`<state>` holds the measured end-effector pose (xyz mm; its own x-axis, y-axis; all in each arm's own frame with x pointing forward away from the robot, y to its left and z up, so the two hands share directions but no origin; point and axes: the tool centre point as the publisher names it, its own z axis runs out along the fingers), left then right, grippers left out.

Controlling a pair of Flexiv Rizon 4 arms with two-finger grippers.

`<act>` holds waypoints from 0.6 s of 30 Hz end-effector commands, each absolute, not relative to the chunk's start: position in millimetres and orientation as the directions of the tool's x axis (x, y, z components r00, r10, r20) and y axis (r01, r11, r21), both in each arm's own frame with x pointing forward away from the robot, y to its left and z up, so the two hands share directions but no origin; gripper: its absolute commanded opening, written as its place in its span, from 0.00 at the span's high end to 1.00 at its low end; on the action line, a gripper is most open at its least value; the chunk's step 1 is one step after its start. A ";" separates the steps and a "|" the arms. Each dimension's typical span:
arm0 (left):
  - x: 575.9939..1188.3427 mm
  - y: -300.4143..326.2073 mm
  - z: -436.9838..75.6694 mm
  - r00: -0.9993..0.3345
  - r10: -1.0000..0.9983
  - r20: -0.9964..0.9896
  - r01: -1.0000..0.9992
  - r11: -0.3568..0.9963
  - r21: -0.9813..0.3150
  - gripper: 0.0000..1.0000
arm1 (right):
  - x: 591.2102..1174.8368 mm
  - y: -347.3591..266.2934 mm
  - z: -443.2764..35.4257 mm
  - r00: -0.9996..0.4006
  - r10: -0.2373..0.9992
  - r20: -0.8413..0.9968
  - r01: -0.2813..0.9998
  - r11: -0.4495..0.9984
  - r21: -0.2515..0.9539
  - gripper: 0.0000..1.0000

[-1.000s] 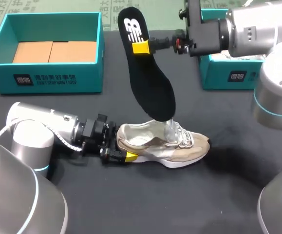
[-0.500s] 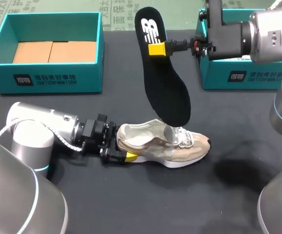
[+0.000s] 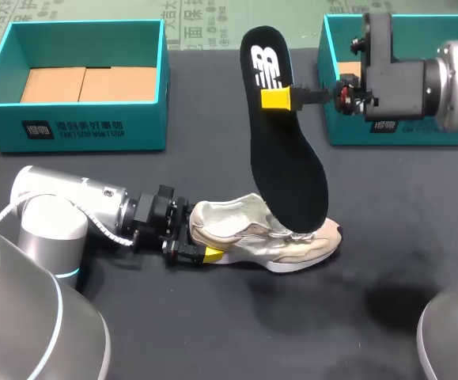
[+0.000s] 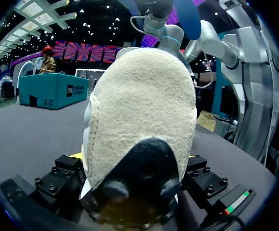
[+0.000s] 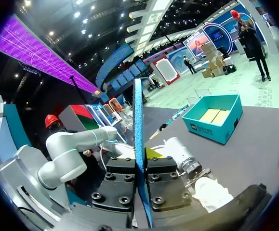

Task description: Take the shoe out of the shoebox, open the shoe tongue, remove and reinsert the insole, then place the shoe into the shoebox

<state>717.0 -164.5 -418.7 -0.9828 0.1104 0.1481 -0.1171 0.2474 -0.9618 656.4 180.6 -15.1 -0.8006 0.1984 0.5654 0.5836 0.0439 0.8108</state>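
A beige shoe (image 3: 236,229) lies on its sole on the black table (image 3: 213,332), toe pointing right. My left gripper (image 3: 199,234) is at its heel, one finger on each side, shut on it; in the left wrist view the heel (image 4: 139,110) fills the space between the fingers. My right gripper (image 3: 277,99) is above the shoe, shut on the heel part of the black insole (image 3: 284,158). The insole hangs steeply, its toe end down over the laces; contact there cannot be made out. In the right wrist view the insole (image 5: 138,115) stands edge-on in my right gripper (image 5: 140,161).
An open teal shoebox (image 3: 82,127) with a brown cardboard floor stands at the back left. A second teal box (image 3: 347,127) stands at the back right, partly behind my right arm. The shoe in the right wrist view (image 5: 211,192) lies below the gripper.
My right gripper has carried the insole to the right and slightly up. The insole's toe end has left the shoe opening and now hangs over the laces. The left gripper and shoe have stayed put.
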 end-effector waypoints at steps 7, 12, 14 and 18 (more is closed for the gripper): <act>717.9 -163.9 -422.7 -0.983 0.110 0.149 -0.118 0.248 -0.961 1.00 | 641.9 168.6 -19.9 -0.796 0.207 0.569 0.588 0.038 0.808 1.00; 717.9 -163.9 -422.7 -0.983 0.110 0.149 -0.118 0.248 -0.961 1.00 | 640.9 168.8 -21.1 -0.795 0.195 0.575 0.592 0.036 0.805 1.00; 717.9 -163.9 -422.7 -0.983 0.110 0.149 -0.118 0.248 -0.961 1.00 | 638.5 167.8 -22.3 -0.793 0.182 0.582 0.596 0.026 0.803 1.00; 717.9 -163.9 -422.7 -0.983 0.110 0.149 -0.118 0.248 -0.961 1.00 | 630.3 163.5 -15.6 -0.791 0.162 0.589 0.601 0.035 0.798 1.00</act>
<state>717.0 -164.5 -418.7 -0.9828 0.1104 0.1481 -0.1171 0.2474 -0.9618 634.3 166.9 -16.6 -0.7907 0.1637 0.5899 0.6020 0.0328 0.7978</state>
